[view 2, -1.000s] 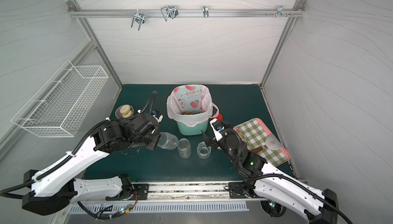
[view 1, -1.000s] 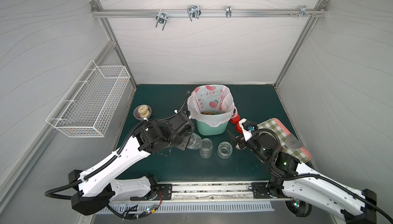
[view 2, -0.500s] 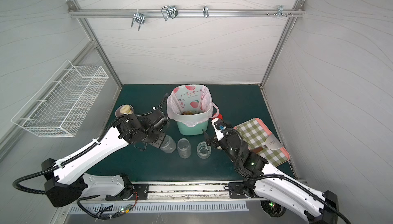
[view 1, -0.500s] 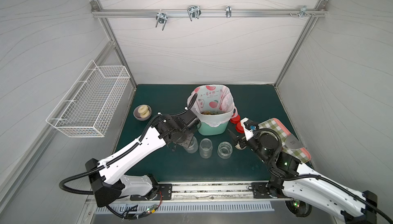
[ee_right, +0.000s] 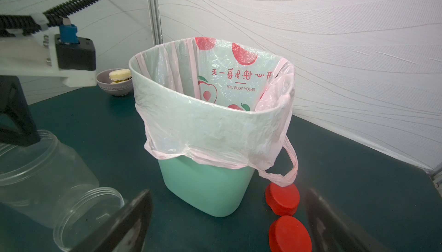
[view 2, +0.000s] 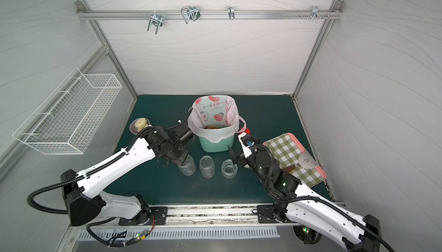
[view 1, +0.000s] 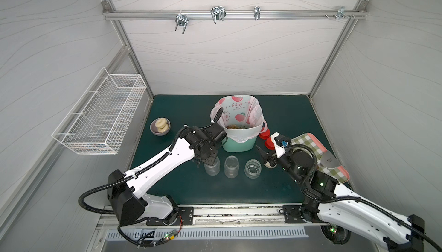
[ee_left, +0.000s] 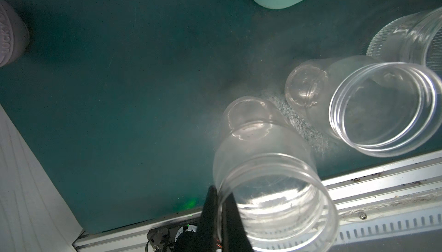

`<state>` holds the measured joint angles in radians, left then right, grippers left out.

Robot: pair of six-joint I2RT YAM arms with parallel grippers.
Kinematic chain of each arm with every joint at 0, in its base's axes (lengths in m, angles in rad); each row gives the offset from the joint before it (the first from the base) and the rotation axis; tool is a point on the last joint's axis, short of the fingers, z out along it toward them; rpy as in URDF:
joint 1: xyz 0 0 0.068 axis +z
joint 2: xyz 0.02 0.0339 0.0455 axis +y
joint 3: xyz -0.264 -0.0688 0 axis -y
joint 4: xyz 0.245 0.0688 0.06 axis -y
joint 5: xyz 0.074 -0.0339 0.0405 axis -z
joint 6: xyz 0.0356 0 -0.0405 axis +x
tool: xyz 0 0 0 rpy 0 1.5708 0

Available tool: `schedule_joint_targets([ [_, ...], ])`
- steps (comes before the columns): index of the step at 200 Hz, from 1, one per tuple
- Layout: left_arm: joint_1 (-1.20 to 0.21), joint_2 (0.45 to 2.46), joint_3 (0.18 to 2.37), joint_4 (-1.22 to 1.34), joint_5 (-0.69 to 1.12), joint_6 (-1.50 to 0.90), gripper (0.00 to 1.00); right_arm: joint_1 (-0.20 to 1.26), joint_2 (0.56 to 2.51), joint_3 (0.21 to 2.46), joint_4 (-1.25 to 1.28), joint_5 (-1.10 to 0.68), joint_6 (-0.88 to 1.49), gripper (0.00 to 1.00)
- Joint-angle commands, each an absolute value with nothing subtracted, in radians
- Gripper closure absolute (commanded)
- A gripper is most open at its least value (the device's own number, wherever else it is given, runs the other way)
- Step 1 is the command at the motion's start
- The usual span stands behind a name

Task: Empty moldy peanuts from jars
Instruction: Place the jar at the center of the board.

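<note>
Three clear, lidless, empty jars stand in a row on the green mat before the bin: a tall left jar [view 1: 212, 167] [ee_left: 263, 157], a tall middle jar [view 1: 231, 165] [ee_left: 382, 109] and a squat right jar [view 1: 252, 168]. My left gripper [ee_left: 221, 215] [view 1: 206, 161] is shut on the left jar's rim, one finger inside and one outside. The moldy peanuts [view 1: 235, 126] [view 2: 214, 126] lie in the bagged bin. My right gripper [view 1: 265, 158] [ee_right: 227, 224] hangs open right of the squat jar, holding nothing.
The mint-green bin [view 1: 239, 140] [ee_right: 205, 191] with a pink fruit-print bag stands behind the jars. Two red lids [view 1: 264, 133] [ee_right: 282, 198] lie to its right. A checked tray [view 1: 311, 148] sits far right, a bowl of pastries [view 1: 160, 126] far left, a wire basket [view 1: 102, 116] on the left wall.
My left arm brought the tilted jar down and stood it upright at the left end of the row. The right arm has barely moved.
</note>
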<state>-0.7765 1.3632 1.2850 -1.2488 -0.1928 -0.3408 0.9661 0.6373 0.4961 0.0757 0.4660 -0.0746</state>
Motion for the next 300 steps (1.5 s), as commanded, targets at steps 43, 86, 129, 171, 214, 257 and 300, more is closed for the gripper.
schedule_joint_targets([
  [43,-0.736,1.412,1.253,-1.183,-0.157,-0.305,1.00,0.959,0.629,0.489,0.104,0.460,-0.064,0.01],
  [86,-0.729,1.425,1.232,-1.159,-0.162,-0.304,1.00,0.957,0.638,0.491,0.104,0.466,-0.059,0.01],
  [129,-0.725,1.437,1.218,-1.138,-0.172,-0.307,1.00,0.956,0.638,0.491,0.104,0.466,-0.058,0.01],
  [171,-0.724,1.446,1.220,-1.130,-0.198,-0.311,1.00,0.954,0.638,0.488,0.106,0.468,-0.055,0.01],
  [214,-0.724,1.462,1.223,-1.144,-0.200,-0.310,0.97,0.953,0.640,0.488,0.108,0.466,-0.054,0.01],
  [257,-0.724,1.462,1.214,-1.138,-0.204,-0.314,0.92,0.953,0.641,0.488,0.107,0.466,-0.054,0.01],
  [300,-0.724,1.392,1.224,-1.140,-0.201,-0.316,0.65,0.951,0.639,0.488,0.106,0.465,-0.053,0.01],
])
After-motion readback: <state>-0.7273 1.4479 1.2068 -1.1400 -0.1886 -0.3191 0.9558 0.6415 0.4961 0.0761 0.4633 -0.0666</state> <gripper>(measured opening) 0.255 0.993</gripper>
